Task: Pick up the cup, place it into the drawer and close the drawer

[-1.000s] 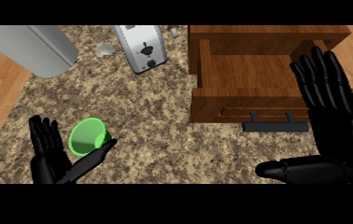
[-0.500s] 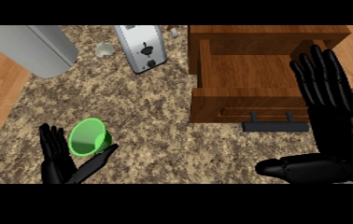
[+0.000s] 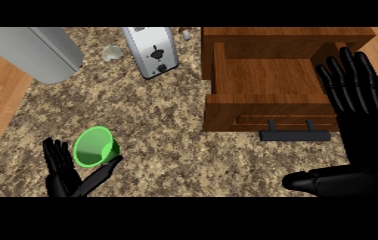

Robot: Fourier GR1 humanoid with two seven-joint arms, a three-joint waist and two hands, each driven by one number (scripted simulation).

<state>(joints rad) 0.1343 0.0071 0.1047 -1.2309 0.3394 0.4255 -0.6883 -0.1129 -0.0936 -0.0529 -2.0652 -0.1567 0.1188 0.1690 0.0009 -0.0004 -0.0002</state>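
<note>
Cup (image 3: 94, 147) near the counter's (image 3: 162, 114) front-left corner — left hand (image 3: 65, 176) just beside it at the front edge. Toaster (image 3: 153, 51) at the back edge, middle. Open drawer (image 3: 269, 91) at the right side — right hand (image 3: 353, 91) over its right edge.

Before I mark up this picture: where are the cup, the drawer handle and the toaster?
cup (image 3: 94, 148): head view, its green inner wall.
drawer handle (image 3: 294, 135): head view, middle of the dark bar.
toaster (image 3: 153, 51): head view, its slotted top.

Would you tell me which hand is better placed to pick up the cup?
Left. The left hand is open right beside the cup, thumb and fingers either side of it. The right hand rests open over by the drawer, far from it.
</note>
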